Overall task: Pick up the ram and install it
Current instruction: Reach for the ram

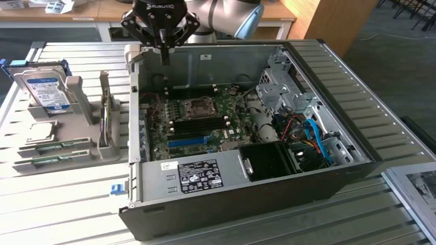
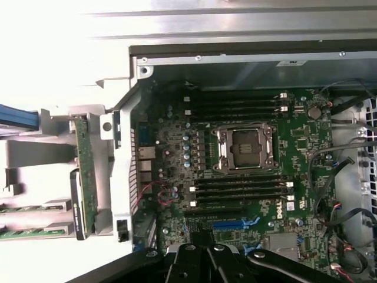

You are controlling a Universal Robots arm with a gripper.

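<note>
Pressed together and empty, the end effector [image 2: 202,244] hangs over the motherboard [image 2: 247,177] at the open computer case's [image 1: 225,204] rear corner. The ram [image 1: 53,147] stands on its long edge in a grey holder [image 1: 71,171] on the bench [image 1: 61,209], outside the case toward the exterior view's left, its long axis running across that view.

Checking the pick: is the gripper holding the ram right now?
No, the gripper hangs shut with nothing between its fingers, above the open computer case.
</note>
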